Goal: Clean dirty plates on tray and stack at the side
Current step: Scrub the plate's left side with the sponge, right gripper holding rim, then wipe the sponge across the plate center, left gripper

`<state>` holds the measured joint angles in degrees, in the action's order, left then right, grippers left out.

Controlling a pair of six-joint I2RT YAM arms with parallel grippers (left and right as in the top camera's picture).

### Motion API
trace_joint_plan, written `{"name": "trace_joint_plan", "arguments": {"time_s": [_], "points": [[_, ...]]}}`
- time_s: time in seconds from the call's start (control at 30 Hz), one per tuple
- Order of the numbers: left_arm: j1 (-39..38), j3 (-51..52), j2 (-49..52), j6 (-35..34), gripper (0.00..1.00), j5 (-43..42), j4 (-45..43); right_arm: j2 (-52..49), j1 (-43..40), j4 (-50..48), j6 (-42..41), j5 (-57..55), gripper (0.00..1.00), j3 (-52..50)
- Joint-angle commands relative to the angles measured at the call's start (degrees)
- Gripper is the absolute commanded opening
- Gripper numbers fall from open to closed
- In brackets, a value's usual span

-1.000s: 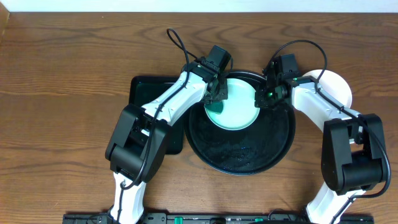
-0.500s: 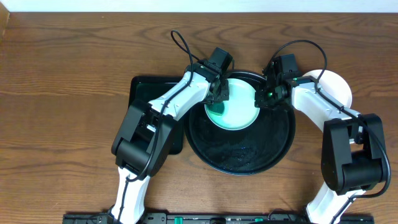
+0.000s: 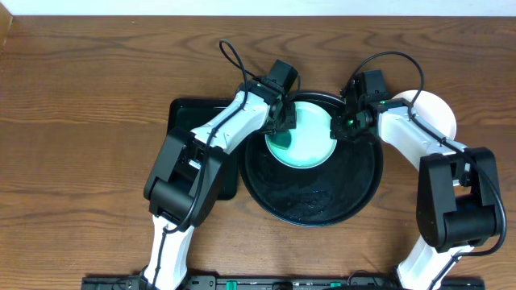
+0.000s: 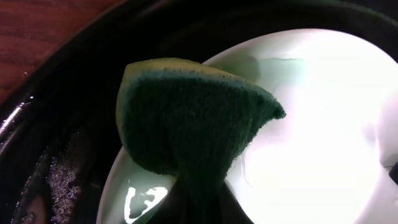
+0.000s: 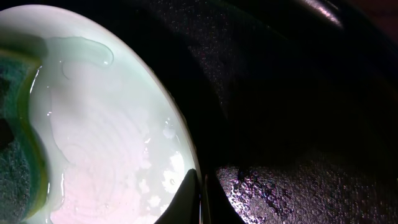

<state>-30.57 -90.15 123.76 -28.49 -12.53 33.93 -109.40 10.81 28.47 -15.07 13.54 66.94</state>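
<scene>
A pale-mint plate (image 3: 305,135) lies in the back half of the round black tray (image 3: 310,197). My left gripper (image 3: 282,122) is shut on a green sponge (image 4: 193,118), which presses on the plate's left part (image 4: 311,124). The sponge hides the left gripper's fingertips (image 4: 199,202). My right gripper (image 3: 347,125) is shut on the plate's right rim, one finger above and one below (image 5: 200,196). The plate's surface (image 5: 106,124) looks wet, with the sponge (image 5: 15,155) at its left side. Another white plate (image 3: 435,111) rests on the table right of the tray, partly hidden by my right arm.
A smaller rectangular black tray (image 3: 189,121) sits left of the round tray, mostly under my left arm. Water droplets glisten on the round tray's floor (image 5: 298,180). Brown wooden table (image 3: 81,121) surrounds everything.
My left arm has swung a little and the sponge has shifted slightly on the plate's left part. The right gripper has kept its hold on the rim without moving.
</scene>
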Motion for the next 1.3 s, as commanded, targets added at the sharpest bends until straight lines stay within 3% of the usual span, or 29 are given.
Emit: {"name": "trace_joint_plan", "arguments": {"time_s": [0.0, 0.57, 1.27], "points": [[-1.66, 1.55, 5.07, -0.13, 0.08, -7.34, 0.85, -0.44, 0.92, -0.20, -0.07, -0.44, 0.01, -0.31], [-1.66, 1.53, 5.07, -0.17, 0.08, -21.40, -0.70, -0.44, 0.92, -0.20, -0.07, -0.42, 0.01, -0.31], [-0.96, -0.28, -0.28, -0.94, 0.07, -21.99, -1.09, -0.44, 0.92, -0.20, -0.09, -0.42, 0.01, -0.31]]}}
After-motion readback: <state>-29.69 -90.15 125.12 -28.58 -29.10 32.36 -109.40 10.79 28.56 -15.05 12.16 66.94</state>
